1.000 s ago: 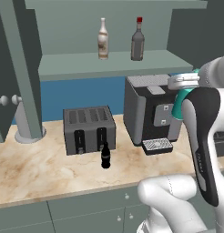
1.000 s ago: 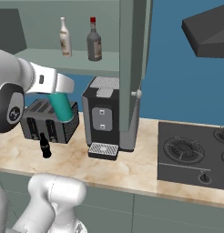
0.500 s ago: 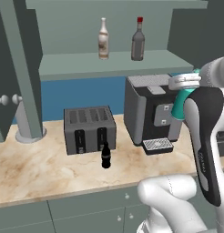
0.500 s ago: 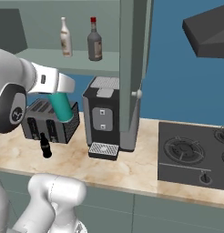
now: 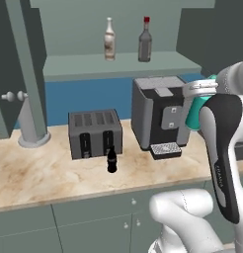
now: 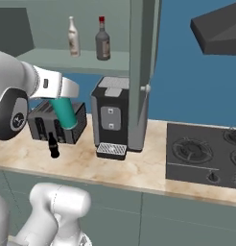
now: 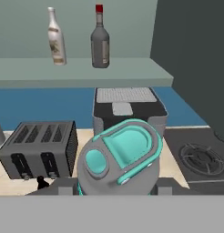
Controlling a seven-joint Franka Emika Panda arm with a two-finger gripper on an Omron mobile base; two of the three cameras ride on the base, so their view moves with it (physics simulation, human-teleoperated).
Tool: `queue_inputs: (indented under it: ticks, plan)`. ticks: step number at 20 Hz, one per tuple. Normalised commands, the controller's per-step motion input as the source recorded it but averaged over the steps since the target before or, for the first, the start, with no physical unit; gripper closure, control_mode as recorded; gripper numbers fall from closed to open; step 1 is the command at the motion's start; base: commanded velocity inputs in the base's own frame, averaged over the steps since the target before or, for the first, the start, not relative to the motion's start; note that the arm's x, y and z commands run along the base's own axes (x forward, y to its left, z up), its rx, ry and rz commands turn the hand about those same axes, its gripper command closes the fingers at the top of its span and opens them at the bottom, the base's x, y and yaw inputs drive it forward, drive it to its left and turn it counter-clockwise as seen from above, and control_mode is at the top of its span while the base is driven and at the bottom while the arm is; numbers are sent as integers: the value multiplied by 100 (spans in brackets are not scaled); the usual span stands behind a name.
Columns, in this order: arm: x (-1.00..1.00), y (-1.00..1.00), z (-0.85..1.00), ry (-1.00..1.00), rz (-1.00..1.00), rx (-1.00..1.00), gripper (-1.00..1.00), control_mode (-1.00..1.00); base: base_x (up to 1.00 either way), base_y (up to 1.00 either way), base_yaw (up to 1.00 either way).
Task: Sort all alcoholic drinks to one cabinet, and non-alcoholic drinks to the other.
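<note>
My base has begun backing away from the counter: my hand [image 7: 118, 184] is still grasping the smooth teal cylindrical flask [image 6: 64, 113] above the marbled surface [image 5: 39, 175], while both slim glass bottles [image 5: 144, 40] are standing on the shelf [image 5: 118, 65].

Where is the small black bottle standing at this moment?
The small black bottle stands on the marble counter, just in front of the toaster and left of the coffee machine in the left base view.
</note>
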Motion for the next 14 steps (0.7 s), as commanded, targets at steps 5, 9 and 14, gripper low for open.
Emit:
queue_inputs:
  ticks: [5, 9, 14]
  plan:
    - [0, 0, 0, 0, 0, 0, 100, 100, -53, -9, 0]
    - [0, 0, 0, 0, 0, 0, 100, 100, -58, -5, 0]
    - [0, 0, 0, 0, 0, 0, 100, 100, -63, -3, 0]
